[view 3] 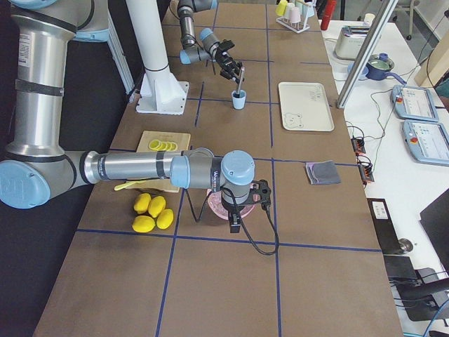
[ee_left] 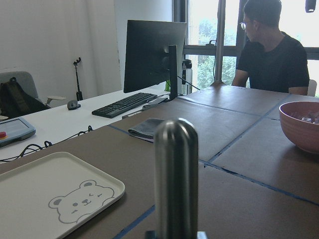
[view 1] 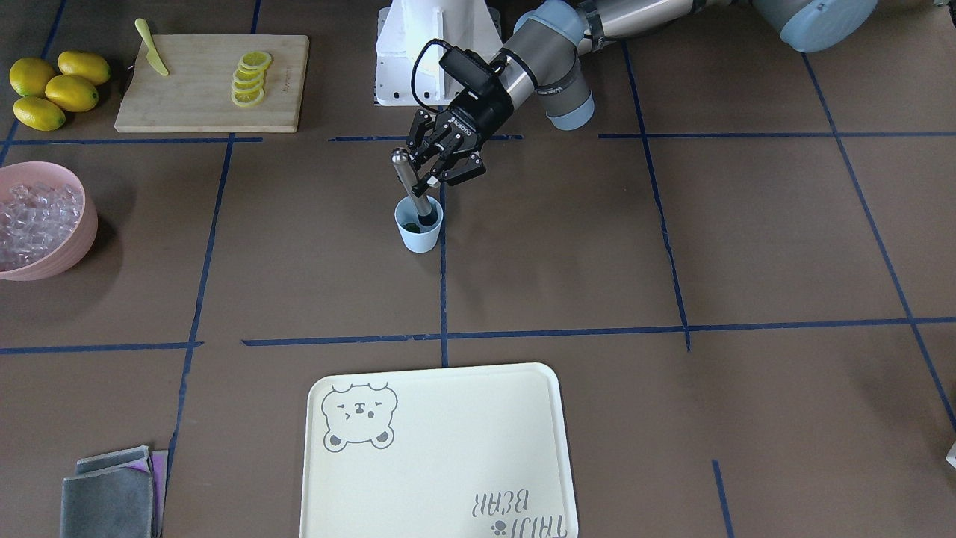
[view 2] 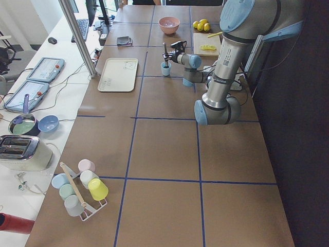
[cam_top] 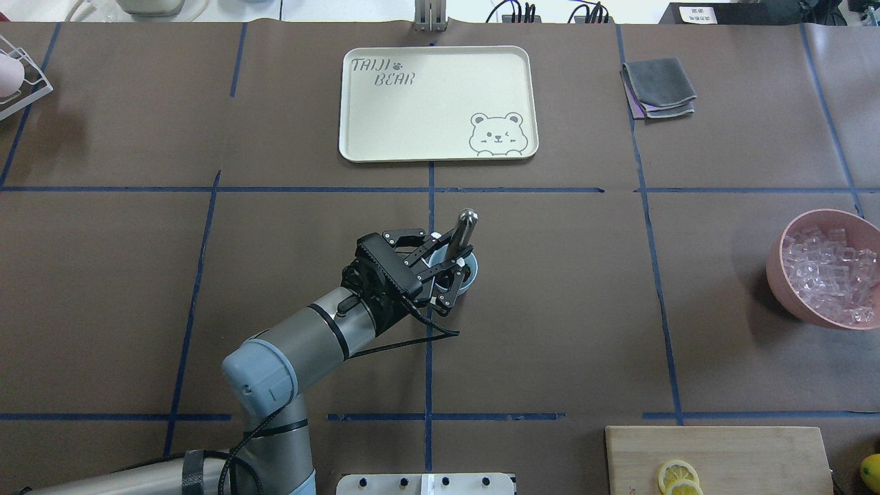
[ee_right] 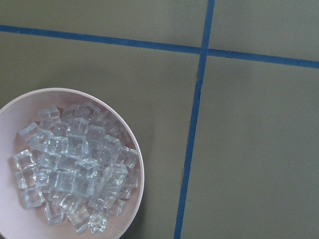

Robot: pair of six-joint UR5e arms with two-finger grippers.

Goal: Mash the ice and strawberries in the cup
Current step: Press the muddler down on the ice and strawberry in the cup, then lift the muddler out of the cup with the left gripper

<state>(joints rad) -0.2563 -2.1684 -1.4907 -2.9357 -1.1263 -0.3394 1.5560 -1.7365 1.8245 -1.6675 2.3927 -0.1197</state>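
Cup (view 1: 420,237): small, pale blue, smooth plastic, tapered w/ wider rim, no handle. It stands upright on the brown matte desk (view 1: 672,246), near the centre, on a blue tape line. Inside, a dark green bit of the strawberry (view 1: 409,226) shows by the rim; red part not clear. Can't tell if any ice sits in the cup.

A muddler (view 1: 407,179), a shiny metal cylinder w/ rounded top, stands tilted in the cup w/ its lower end inside. Left end effector (view 1: 429,163) is level w/ the shaft, approx. horizontal, black fingers on either side of it; gripping the muddler.

Ice (ee_right: 75,169): clear, glassy cubes heaped in a round pink bowl (view 1: 71,254) w/ smooth walls, well apart from the cup at the desk's far side. Right end effector (view 3: 242,205) hangs over that bowl; it's released.
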